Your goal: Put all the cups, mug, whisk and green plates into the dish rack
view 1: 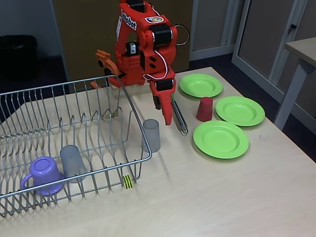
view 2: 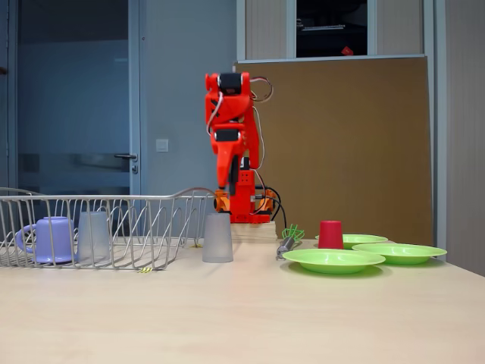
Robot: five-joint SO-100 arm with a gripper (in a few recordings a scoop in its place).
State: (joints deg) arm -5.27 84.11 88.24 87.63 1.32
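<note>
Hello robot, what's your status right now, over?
Gripper raised above the table, jaws unclear. Mug, one grey cup in dish rack. Other grey cup stands at rack corner.

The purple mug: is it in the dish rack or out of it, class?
In. The purple mug sits upside down inside the dish rack, beside a grey cup, in both fixed views.

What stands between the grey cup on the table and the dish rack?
Nothing visible. The grey cup stands upside down on the table right beside the dish rack, whose near wall is the only barrier; the whisk and gripper are on its other side.
</note>
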